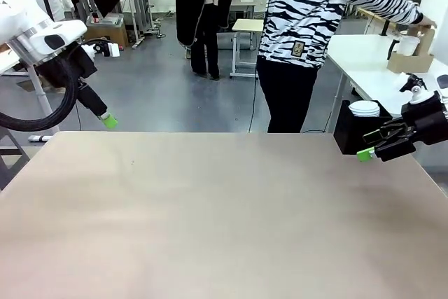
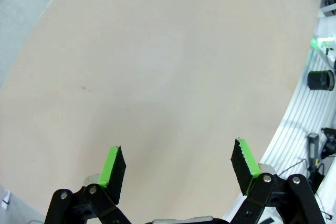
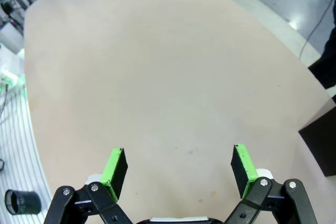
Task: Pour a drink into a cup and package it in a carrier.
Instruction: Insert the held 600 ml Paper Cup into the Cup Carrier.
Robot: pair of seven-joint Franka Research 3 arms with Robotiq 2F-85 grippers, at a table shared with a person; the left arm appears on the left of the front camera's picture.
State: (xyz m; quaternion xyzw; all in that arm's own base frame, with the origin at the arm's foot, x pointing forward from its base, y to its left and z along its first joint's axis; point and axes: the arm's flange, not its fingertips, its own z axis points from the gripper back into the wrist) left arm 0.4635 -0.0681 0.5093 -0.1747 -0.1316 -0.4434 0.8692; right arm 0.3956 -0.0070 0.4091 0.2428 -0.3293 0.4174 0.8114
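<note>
- Wide view across the beige table (image 1: 210, 208): the left gripper (image 1: 106, 120) hangs at about ten o'clock, above the table's far-left corner, one green pad showing at its tip.
- From its own wrist camera, the left gripper (image 2: 178, 169) has its jaws spread wide apart, nothing between them, bare tabletop (image 2: 157, 77) beneath.
- Over to three o'clock: the right gripper (image 1: 369, 148) hovers at the table's right edge, pointing inward toward the middle, green pad forward.
- Its wrist view confirms it: the right gripper (image 3: 178, 165) has its fingers wide apart and is holding nothing, tabletop (image 3: 157, 66) below.
- Just behind the right gripper, at the far-right corner, a black box (image 1: 350, 129) stands with a stack of white lids (image 1: 364, 108) on top; the box's dark corner (image 3: 320, 142) pokes in at three o'clock in the right wrist view.
- Now the person: zebra-striped top (image 1: 315, 5), standing at twelve o'clock beyond the table, turned toward a white side table (image 1: 364, 61) at about two o'clock.
- Their hand (image 1: 422, 22) is stretched out onto the brown cardboard carrier (image 1: 413, 54) on that side table.
- A white cup (image 1: 408, 45) sits in the carrier, just below the hand.
- Whether the hand actually grips the carrier's handle is too small to tell.
</note>
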